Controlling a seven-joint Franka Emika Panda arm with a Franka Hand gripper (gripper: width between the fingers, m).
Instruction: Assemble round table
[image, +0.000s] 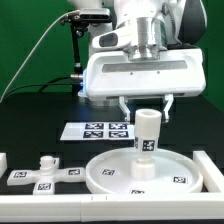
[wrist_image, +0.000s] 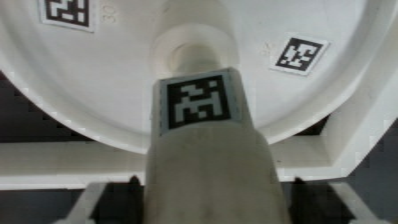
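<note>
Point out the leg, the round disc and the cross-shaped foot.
leg (image: 147, 133), exterior view, upper side wall.
round disc (image: 107, 178), exterior view, bare floor near the rim.
cross-shaped foot (image: 45, 164), exterior view, central hub.

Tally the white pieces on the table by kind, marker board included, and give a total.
Round disc: 1
Cylinder leg: 1
Cross-shaped foot: 1
Marker board: 1
Total: 4
</note>
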